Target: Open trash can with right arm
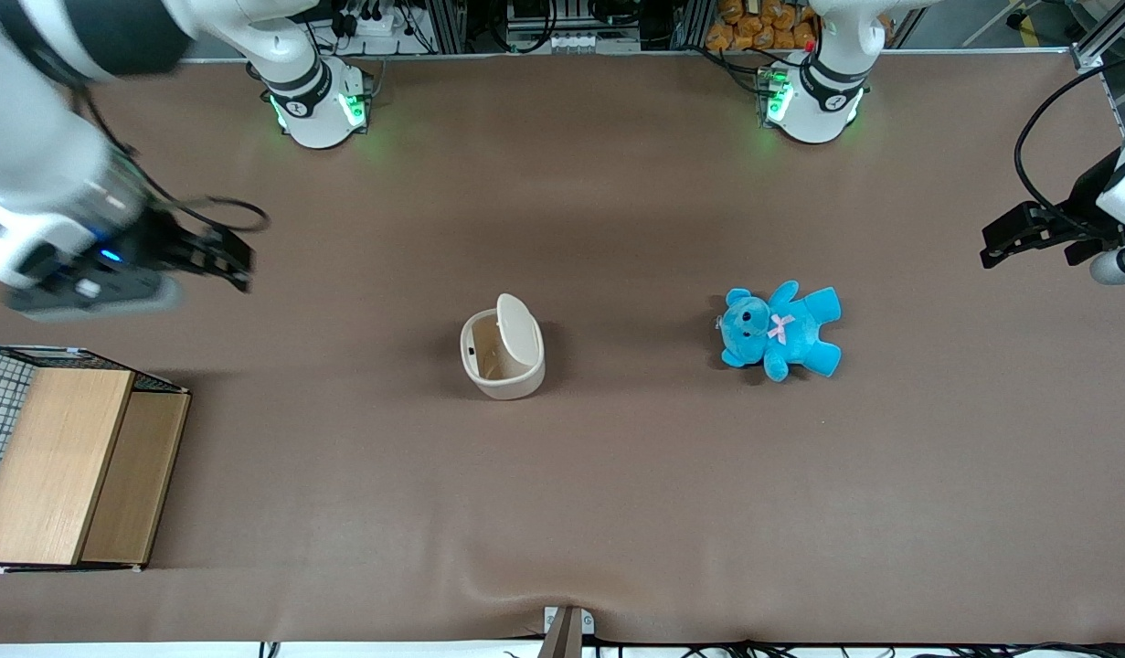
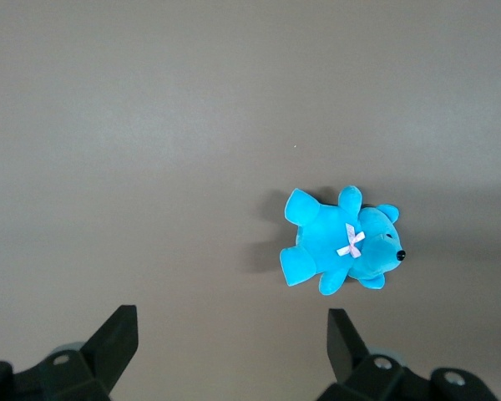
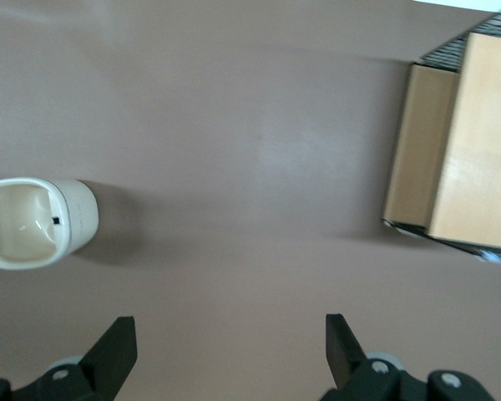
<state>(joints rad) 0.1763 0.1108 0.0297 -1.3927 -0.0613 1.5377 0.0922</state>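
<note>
Trash can (image 1: 502,356) lid up; pincer (image 1: 217,259) wide open, empty – teddy (image 1: 780,331), wooden box (image 1: 68,461) apart.

The trash can (image 1: 502,356) stands mid-desk (image 1: 617,503) with its lid (image 1: 518,331) flipped up, tan interior exposed. The blue teddy (image 1: 780,330) lies well apart from it, toward the parked arm's end. The right arm's claw (image 1: 222,260) hovers toward the working arm's end, above bare table between the trash can and the wooden box (image 1: 68,466).
</note>
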